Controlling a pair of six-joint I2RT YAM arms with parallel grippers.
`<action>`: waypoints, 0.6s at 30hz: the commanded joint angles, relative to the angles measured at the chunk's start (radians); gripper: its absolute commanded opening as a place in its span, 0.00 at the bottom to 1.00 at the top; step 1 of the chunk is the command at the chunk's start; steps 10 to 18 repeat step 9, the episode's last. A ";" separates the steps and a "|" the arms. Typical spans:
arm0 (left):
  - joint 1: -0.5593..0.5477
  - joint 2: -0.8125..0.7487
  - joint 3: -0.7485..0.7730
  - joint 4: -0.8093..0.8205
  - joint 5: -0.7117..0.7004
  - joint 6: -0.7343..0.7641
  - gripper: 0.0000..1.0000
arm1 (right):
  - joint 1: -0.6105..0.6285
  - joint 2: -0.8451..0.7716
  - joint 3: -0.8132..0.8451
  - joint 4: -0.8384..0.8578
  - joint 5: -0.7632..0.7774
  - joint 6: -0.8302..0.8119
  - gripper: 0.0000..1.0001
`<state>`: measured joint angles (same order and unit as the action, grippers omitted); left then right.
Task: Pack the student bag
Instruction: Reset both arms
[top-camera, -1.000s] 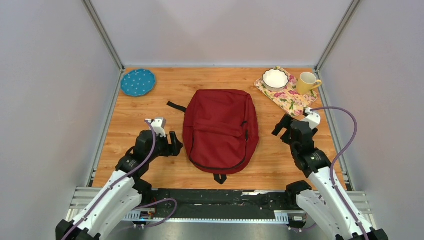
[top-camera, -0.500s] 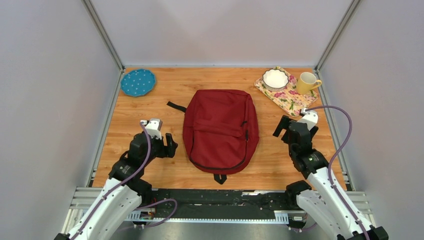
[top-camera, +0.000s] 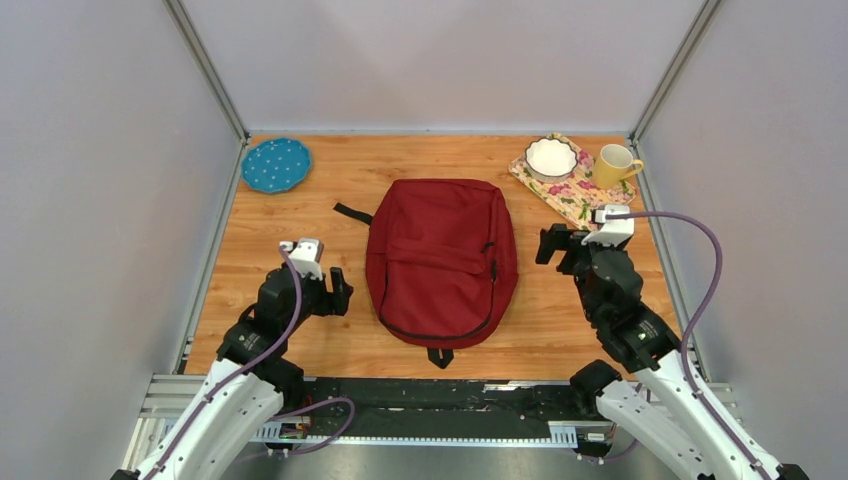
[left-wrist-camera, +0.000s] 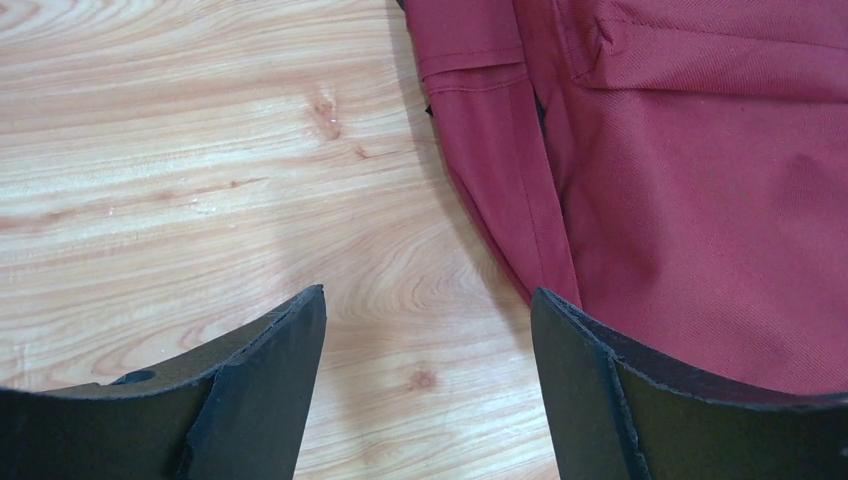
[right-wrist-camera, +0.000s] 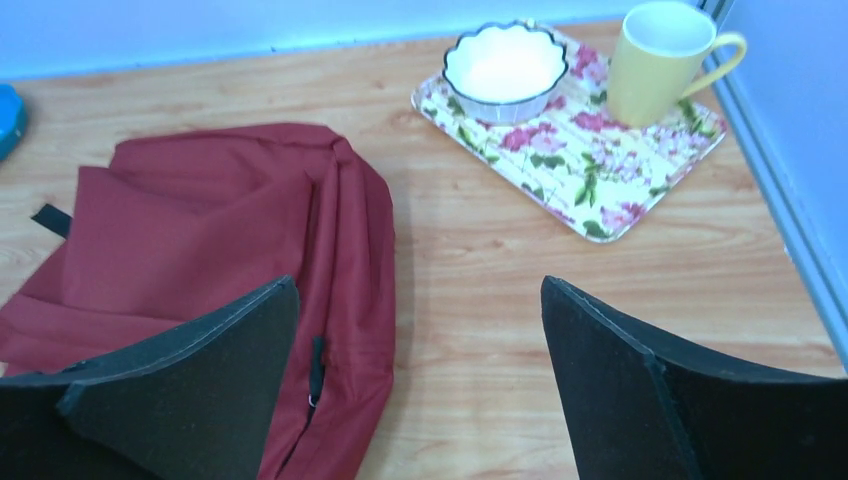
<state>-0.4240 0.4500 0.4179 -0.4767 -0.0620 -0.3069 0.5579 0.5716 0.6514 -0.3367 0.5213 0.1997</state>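
Student bag: the dark red student bag (top-camera: 440, 260) is lying flat in the middle of the worktop (top-camera: 330, 180), between my two arms and touching neither.
Bag details: a black strap (top-camera: 352, 213) is sticking out at its far left corner and a small black loop (top-camera: 440, 356) is poking out at its near end; a black zipper (top-camera: 492, 265) is running down its right side.
Left jaws: I am holding them wide apart with nothing between them, just beside the bag's left edge and pointing toward it.
Left wrist view: bare wood is showing under one finger (left-wrist-camera: 262, 365) and red fabric (left-wrist-camera: 700, 200) behind the other; the bag's side edge is running down to the right finger's tip. I cannot tell whether I am touching the cloth.
Right jaws: I am holding them wide apart too, gripping nothing, near the bag's right side at about its upper half.
Right wrist view: the bag's edge is sitting behind one finger (right-wrist-camera: 190, 370), open wood behind the other.
Far right corner: a floral tray (top-camera: 580, 198) is carrying a white bowl (top-camera: 551, 157) and a yellow mug (top-camera: 615, 164), side by side, well apart from the bag.
Far left corner: a teal dotted plate (top-camera: 276, 165) is resting on the worktop.
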 joint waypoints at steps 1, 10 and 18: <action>0.001 0.003 -0.001 0.018 -0.006 0.015 0.82 | 0.002 -0.012 0.060 0.030 0.016 -0.065 0.96; 0.001 -0.010 -0.008 0.032 0.025 0.026 0.82 | 0.005 -0.025 0.096 0.021 0.065 -0.088 0.96; 0.001 -0.010 -0.008 0.032 0.025 0.026 0.82 | 0.005 -0.025 0.096 0.021 0.065 -0.088 0.96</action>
